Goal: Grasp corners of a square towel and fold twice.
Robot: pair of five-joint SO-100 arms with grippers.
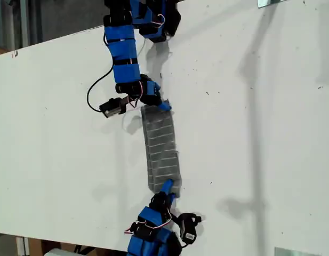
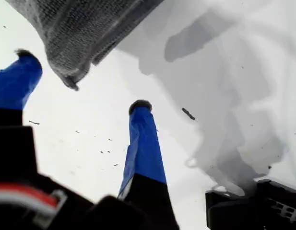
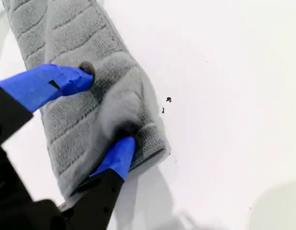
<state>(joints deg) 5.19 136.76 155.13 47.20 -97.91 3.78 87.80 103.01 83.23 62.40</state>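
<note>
1. The towel (image 1: 161, 149) lies folded into a narrow strip on the white surface (image 1: 249, 133), running up and down near the middle of the exterior view. One arm stands at each short end. The wrist views do not settle which arm is which.
2. My first gripper (image 2: 85, 84): jaws spread wide, nothing between them. A rounded corner (image 2: 66, 79) of the towel hangs just beyond the fingertips (image 2: 140, 106), close but not held. Bare surface shows below the jaws.
3. My second gripper (image 3: 103, 108): jaws set across one end of the strip. One fingertip presses on the top layer, and the other digs in at the folded end. The cloth humps up between them, but the jaws are opening, letting go of the towel. I cannot tell how many layers it held.
4. Step in hand (judgement): the strip shape points to at least one fold made. Neither end is gripped.
5. Next move calls for (judgement): bring the first jaws over the free corner and close both grippers on all layers. Both ends should then be lifted together, level, so the strip does not skew.
6. Risk (judgement): a pinch on the top layer alone would peel the fold open when lifted.
</note>
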